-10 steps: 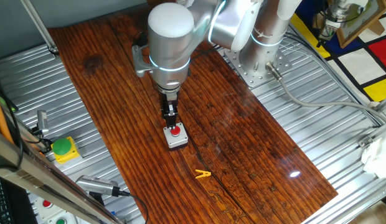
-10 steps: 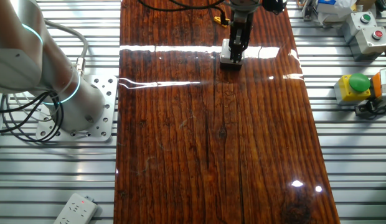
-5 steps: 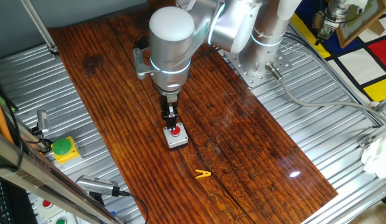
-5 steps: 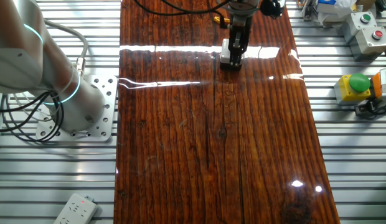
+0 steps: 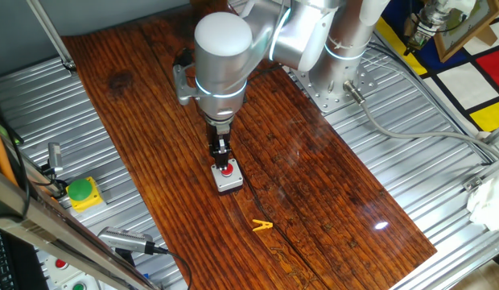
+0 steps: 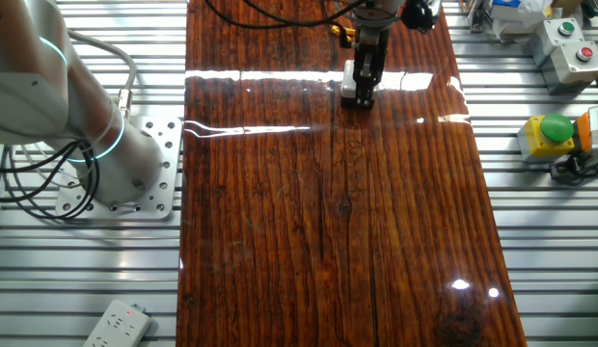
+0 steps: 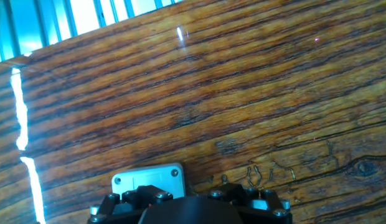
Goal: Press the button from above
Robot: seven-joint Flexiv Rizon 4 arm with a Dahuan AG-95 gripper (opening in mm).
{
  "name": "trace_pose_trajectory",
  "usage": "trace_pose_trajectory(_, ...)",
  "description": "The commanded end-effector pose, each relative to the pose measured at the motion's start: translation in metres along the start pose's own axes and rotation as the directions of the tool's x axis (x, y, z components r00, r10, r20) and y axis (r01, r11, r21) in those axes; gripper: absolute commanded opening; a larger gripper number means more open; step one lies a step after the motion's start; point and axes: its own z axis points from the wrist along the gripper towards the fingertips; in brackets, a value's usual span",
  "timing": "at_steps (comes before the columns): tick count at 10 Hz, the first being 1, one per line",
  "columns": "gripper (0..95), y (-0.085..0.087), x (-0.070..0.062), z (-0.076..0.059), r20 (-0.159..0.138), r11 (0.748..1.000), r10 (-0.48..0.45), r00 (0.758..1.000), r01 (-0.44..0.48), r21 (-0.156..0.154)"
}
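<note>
The small round red button (image 5: 226, 170) sits in its square light-grey metal box (image 5: 228, 179) on the dark striped wooden tabletop (image 5: 314, 185). The black fingers (image 5: 223, 151) stand directly above the button, at or just over its top; released or clenched, I cannot tell. A yellow clothespin (image 5: 262, 226) lies near the box.

My arm (image 5: 225, 56) in silver-white rounded housings, glowing cyan joint rings, slim black gripper (image 5: 223, 153), perforated metal base plate (image 6: 135, 183), black cables
</note>
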Motion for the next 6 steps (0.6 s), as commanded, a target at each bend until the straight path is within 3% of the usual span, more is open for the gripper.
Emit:
trace_pose_trajectory(1,76.0,-0.001,0.000,-0.002,-0.007,1.000,-0.009,1.000,0.009,0.004)
trace_pose_trajectory(6,76.0,0.000,-0.001,-0.012,-0.035,0.996,-0.093,0.995,0.094,0.013)
